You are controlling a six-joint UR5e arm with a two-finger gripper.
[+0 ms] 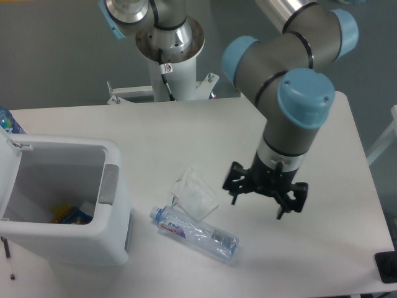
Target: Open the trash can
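Note:
The trash can (93,239) is a large white boxy bin at the left of the table. Its lid (7,167) is swung up at the far left, so the inside shows, with some colourful litter at the bottom. A grey latch tab (109,184) sits on its right rim. My gripper (258,203) hangs over the table well to the right of the bin, open, with nothing between its fingers.
A clear plastic bottle (195,232) lies on its side just right of the bin, with a crumpled clear wrapper (193,194) beside it. A blue bottle top (8,121) shows at the left edge. A black object (387,267) sits at the table's right corner.

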